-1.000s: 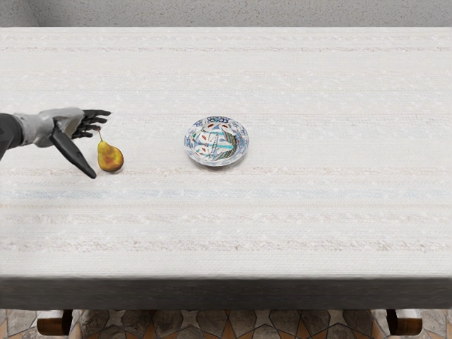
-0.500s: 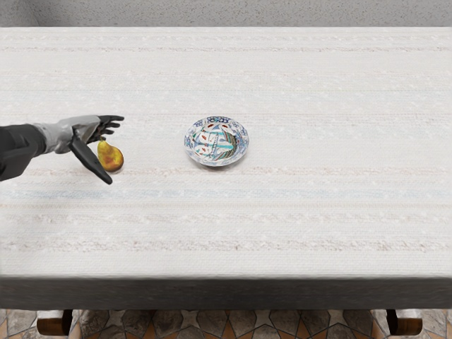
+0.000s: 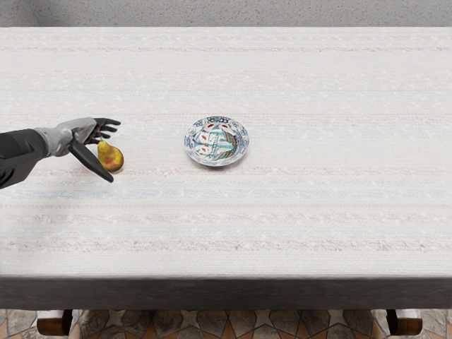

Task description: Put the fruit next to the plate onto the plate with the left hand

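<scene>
Hovering beside the pear point(image 3: 109, 156), my left hand point(image 3: 82, 134) is keeping its fingers point(image 3: 106, 126) spread and gripping nothing (thumb stretched along its near side); the pear is lying on the counter point(image 3: 318, 212), left of the plate point(image 3: 189, 145).

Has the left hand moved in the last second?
Yes. The left hand has shifted right, toward the plate, nearer the pear.

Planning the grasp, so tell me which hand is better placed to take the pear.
Left. The left hand is open right at the pear, which lies on the table left of the plate. The right arm is out of view.
</scene>
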Controlling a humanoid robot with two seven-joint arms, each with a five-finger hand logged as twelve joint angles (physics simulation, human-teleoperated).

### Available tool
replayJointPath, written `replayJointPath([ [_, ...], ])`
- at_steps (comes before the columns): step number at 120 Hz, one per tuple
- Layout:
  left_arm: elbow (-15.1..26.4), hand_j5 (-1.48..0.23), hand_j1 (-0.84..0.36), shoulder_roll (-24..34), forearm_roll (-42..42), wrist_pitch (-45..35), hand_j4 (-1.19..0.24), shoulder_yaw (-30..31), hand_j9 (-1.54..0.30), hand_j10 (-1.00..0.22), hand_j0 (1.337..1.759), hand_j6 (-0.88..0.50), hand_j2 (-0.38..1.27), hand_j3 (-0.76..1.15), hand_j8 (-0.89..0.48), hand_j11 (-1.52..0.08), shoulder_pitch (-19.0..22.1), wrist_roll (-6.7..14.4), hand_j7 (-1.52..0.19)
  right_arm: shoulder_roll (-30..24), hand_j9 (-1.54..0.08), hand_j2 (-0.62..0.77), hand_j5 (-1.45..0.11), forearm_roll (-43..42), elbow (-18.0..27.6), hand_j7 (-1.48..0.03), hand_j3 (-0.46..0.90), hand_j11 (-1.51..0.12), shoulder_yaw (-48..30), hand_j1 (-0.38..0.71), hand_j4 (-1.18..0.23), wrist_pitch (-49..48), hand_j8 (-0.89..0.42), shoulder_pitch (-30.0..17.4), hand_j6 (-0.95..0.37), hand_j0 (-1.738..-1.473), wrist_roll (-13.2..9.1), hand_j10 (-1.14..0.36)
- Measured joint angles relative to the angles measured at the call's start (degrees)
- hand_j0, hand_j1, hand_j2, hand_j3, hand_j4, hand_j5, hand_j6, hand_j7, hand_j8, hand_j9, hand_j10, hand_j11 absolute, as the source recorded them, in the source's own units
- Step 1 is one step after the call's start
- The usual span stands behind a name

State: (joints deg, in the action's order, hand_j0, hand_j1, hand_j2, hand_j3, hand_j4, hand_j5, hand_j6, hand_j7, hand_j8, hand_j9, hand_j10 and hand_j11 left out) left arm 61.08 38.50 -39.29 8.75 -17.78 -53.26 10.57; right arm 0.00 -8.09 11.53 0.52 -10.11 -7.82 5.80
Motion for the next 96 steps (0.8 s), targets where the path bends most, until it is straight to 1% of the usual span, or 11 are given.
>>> replayJointPath([
  [23,0.0,-0.26,0.12,0.1,0.0,0.1,-0.2,0.0,-0.26,-0.2,1.658,-0.2,0.04,0.0,-0.2,-0.26,0.0,0.1,-0.26,0.0,-0.01,0.0,-0.01,0.0,0.0,-0.01,0.0,-0.01,0.0,-0.34,-0.01,0.0,-0.01,0.0,-0.01,-1.658,0.0,-0.01],
  [32,0.0,-0.42,-0.04,0.9,0.0,4.4,-0.33,0.1,-0.42,-0.33,1.658,-0.33,0.07,0.0,-0.33,-0.42,-0.8,0.2,-0.42,0.0,-0.01,0.0,-0.01,0.0,0.0,-0.01,0.0,-0.01,0.0,-0.34,-0.01,0.0,-0.01,0.0,-0.01,-1.658,0.0,-0.01],
  [36,0.0,-0.51,-0.13,1.0,0.0,7.4,-0.41,0.1,-0.51,-0.33,1.658,-0.41,0.08,0.0,-0.28,-0.52,-0.9,0.2,-0.51,0.0,-0.01,0.0,-0.01,0.0,0.0,-0.01,0.0,-0.01,0.0,-0.34,-0.01,0.0,-0.01,0.0,-0.01,-1.658,0.0,-0.01],
  [44,0.0,-0.69,-0.28,1.1,0.0,11.6,-0.53,0.2,-0.69,-0.49,1.658,-0.54,0.11,0.0,-0.39,-0.69,-0.9,0.4,-0.69,0.0,-0.01,0.0,-0.01,0.0,0.0,-0.01,0.0,-0.01,0.0,-0.34,-0.01,0.0,-0.01,0.0,-0.01,-1.658,0.0,-0.01],
  [46,0.0,-0.73,-0.3,1.1,0.0,12.3,-0.56,0.2,-0.73,-0.52,1.658,-0.56,0.14,0.0,-0.41,-0.73,-0.9,0.4,-0.72,0.0,-0.01,0.0,-0.01,0.0,0.0,-0.01,0.0,-0.01,0.0,-0.34,-0.01,0.0,-0.01,0.0,-0.01,-1.658,0.0,-0.01],
  [56,0.0,-0.88,-0.36,1.1,0.2,14.5,-0.65,0.2,-0.88,-0.45,1.654,-0.47,0.24,0.0,-0.33,-0.89,-0.9,0.5,-0.88,0.0,-0.01,0.0,-0.01,0.0,0.0,-0.01,0.0,-0.01,0.0,-0.34,-0.01,0.0,-0.01,0.0,-0.01,-1.658,0.0,-0.01],
  [61,-0.1,-0.95,-0.36,1.5,0.3,15.2,-0.68,0.2,-0.95,-0.43,1.651,-0.45,0.22,0.0,-0.27,-0.95,-0.9,0.5,-0.95,0.0,-0.01,0.0,-0.01,0.0,0.0,-0.01,0.0,-0.01,0.0,-0.34,-0.01,0.0,-0.01,0.0,-0.01,-1.658,0.0,-0.01],
  [65,-0.1,-0.99,-0.36,1.7,0.4,15.5,-0.7,0.2,-0.99,-0.41,1.65,-0.43,0.23,0.0,-0.27,-0.98,-0.9,0.6,-0.99,0.0,-0.01,0.0,-0.01,0.0,0.0,-0.01,0.0,-0.01,0.0,-0.34,-0.01,0.0,-0.01,0.0,-0.01,-1.658,0.0,-0.01],
  [82,-0.1,-1.1,-0.37,2.0,0.9,16.3,-0.77,0.0,-1.1,-0.4,1.643,-0.42,0.38,0.0,-0.23,-1.11,-1.0,0.5,-1.1,0.0,-0.01,0.0,-0.01,0.0,0.0,-0.01,0.0,-0.01,0.0,-0.34,-0.01,0.0,-0.01,0.0,-0.01,-1.658,0.0,-0.01],
  [87,-0.1,-1.1,-0.37,2.0,1.5,16.4,-0.79,-0.7,-1.11,-0.39,1.642,-0.42,0.39,0.0,-0.24,-1.13,-1.0,0.5,-1.11,0.0,-0.01,0.0,-0.01,0.0,0.0,-0.01,0.0,-0.01,0.0,-0.34,-0.01,0.0,-0.01,0.0,-0.01,-1.658,0.0,-0.01],
  [96,-0.1,-1.14,-0.34,1.9,2.4,17.7,-0.8,-3.0,-1.13,-0.39,1.641,-0.42,0.33,0.0,-0.22,-1.17,-1.5,0.5,-1.13,0.0,-0.01,0.0,-0.01,0.0,0.0,-0.01,0.0,-0.01,0.0,-0.34,-0.01,0.0,-0.01,0.0,-0.01,-1.658,0.0,-0.01],
])
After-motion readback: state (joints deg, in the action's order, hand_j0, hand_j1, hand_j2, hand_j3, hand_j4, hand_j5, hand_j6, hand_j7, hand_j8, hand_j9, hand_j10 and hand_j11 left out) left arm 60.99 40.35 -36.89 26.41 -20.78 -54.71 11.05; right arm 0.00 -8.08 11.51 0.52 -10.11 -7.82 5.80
